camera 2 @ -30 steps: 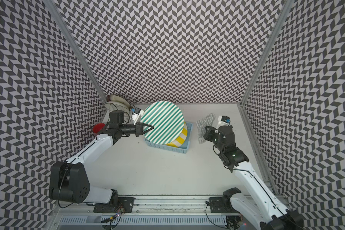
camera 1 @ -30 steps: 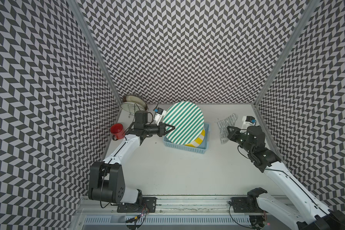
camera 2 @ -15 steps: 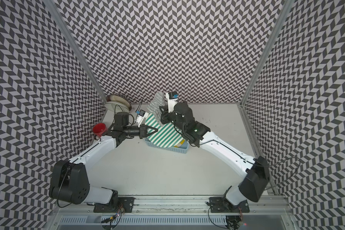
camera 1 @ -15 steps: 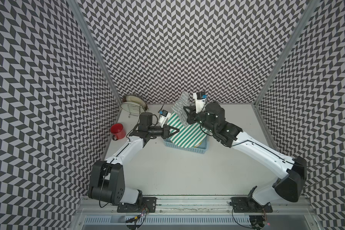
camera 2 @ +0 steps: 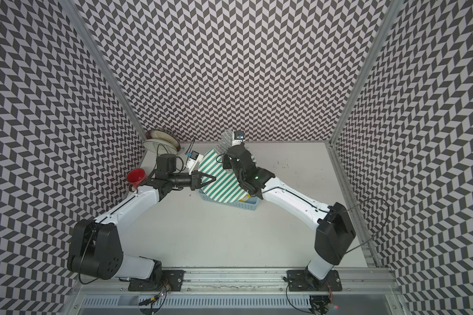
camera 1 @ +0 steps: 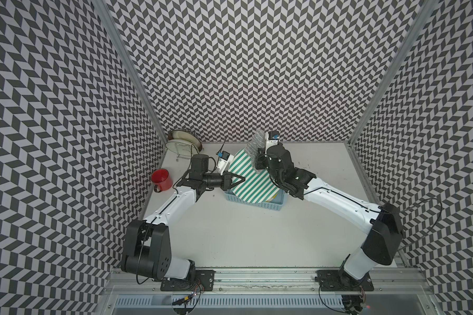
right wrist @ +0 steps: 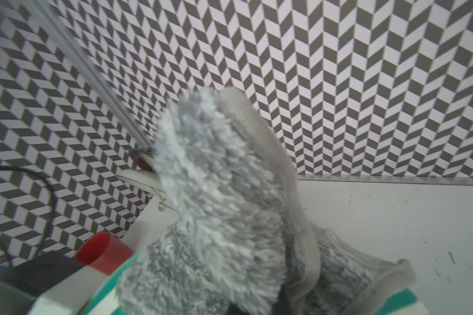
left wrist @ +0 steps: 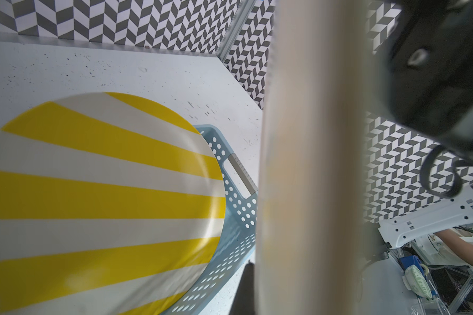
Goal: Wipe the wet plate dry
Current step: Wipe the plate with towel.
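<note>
Red mug [camera 1: 161, 179] by left wall; racked dishes [camera 1: 182, 139] in back corner; yellow-striped plate [left wrist: 101, 191] in blue basket [left wrist: 241, 215].

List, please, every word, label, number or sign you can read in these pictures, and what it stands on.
No text can be read in any view.
Blue tag on the left wrist camera: too small to read.
Blue tag on the right wrist camera: too small to read.
No lettering visible on the green striped plate, grey cloth, red mug or blue basket.
</note>
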Robot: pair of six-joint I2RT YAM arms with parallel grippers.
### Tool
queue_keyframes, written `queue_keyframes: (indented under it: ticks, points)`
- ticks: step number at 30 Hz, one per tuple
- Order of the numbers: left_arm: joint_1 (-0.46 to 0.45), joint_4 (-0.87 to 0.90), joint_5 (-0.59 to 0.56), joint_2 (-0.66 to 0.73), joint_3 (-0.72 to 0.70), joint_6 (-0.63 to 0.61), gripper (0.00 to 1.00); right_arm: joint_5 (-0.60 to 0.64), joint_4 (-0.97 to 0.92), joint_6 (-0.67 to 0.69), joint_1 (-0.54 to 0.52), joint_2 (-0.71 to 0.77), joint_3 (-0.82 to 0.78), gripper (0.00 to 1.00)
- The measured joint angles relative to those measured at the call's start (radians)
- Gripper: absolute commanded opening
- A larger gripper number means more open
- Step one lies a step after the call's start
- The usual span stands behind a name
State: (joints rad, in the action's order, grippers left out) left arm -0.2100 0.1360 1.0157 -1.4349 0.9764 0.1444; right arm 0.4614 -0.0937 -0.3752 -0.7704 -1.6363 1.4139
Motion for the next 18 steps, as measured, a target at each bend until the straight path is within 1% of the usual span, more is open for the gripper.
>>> queue_keyframes:
  ticks: [6,9,14,18]
  points:
    - [0.0,0.003,-0.021,0.0,0.0,-0.005,0.0,0.006,-0.004,-0.061,0.1,0.086,-0.159,0.0]
    - [0.0,0.005,-0.031,0.0,0.0,-0.009,0.0,-0.024,-0.002,-0.063,0.12,0.096,-0.186,0.0]
    - [0.004,0.006,-0.031,0.0,0.0,-0.018,0.0,-0.124,-0.002,-0.047,0.109,0.095,-0.167,0.0]
    - [0.002,0.005,-0.018,0.0,0.0,-0.023,0.0,-0.193,0.006,-0.016,0.032,0.059,-0.097,0.0]
